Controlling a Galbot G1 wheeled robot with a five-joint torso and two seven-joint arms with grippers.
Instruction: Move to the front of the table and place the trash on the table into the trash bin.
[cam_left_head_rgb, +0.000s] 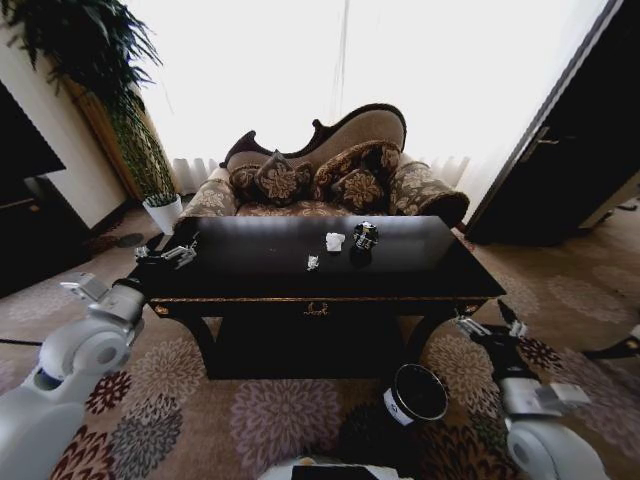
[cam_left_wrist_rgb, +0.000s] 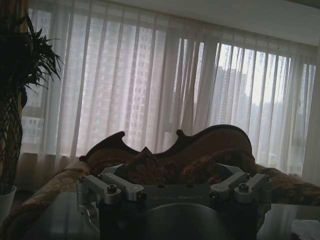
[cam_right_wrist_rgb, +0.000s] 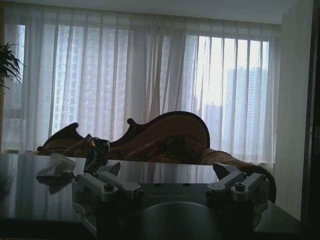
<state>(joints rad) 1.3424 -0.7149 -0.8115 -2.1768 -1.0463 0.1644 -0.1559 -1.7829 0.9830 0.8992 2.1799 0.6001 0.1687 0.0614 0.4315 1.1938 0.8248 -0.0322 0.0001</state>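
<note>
Black table (cam_left_head_rgb: 250, 285): left gripper (cam_left_head_rgb: 172, 254) over corner, right gripper (cam_left_head_rgb: 487, 322) low beside.

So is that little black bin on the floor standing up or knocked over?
Standing upright. The bin sits on the carpet in front of the table, its round mouth facing up, white label on its side.

left arm: reaching forward, left gripper (cam_left_head_rgb: 172, 252) hovering right over the left end of the table (cam_left_head_rgb: 250, 285), fingers spread apart
right arm: held lower, right gripper (cam_left_head_rgb: 488, 322) sits just off the table's front right corner, fingers apart too
</note>
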